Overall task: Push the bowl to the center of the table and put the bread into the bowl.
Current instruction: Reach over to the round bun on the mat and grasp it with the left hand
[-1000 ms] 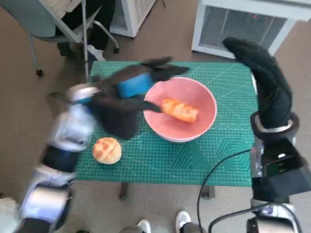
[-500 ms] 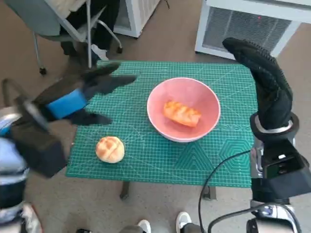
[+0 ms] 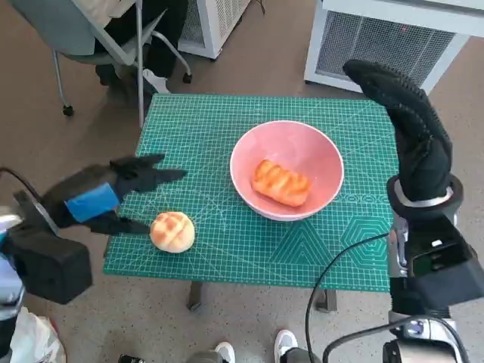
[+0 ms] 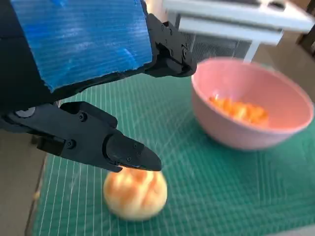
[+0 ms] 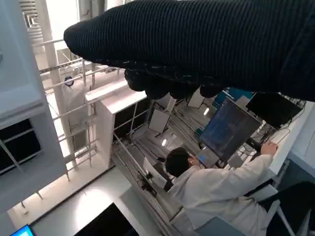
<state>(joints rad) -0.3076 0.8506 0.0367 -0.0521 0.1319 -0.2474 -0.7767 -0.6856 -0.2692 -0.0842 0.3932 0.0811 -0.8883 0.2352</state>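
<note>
One pink bowl (image 3: 287,170) holds one loaf (image 3: 280,182) — one round bun (image 3: 172,231) at eight o'clock; left hand (image 3: 113,193) spread, empty — right hand (image 3: 408,128) raised, empty.

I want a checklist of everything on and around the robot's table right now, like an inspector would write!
Surface: green cutting mat covering the table.
Job's things: pink bowl near the middle, long bread inside; round bun on the mat beside it.
Clutter: nothing seen.
Hands: left hand open, holding nothing, by the bun; right hand raised, empty.
Cables: black cable crossing the mat's near edge.
Surroundings: chair, white units, shoes below.
</note>
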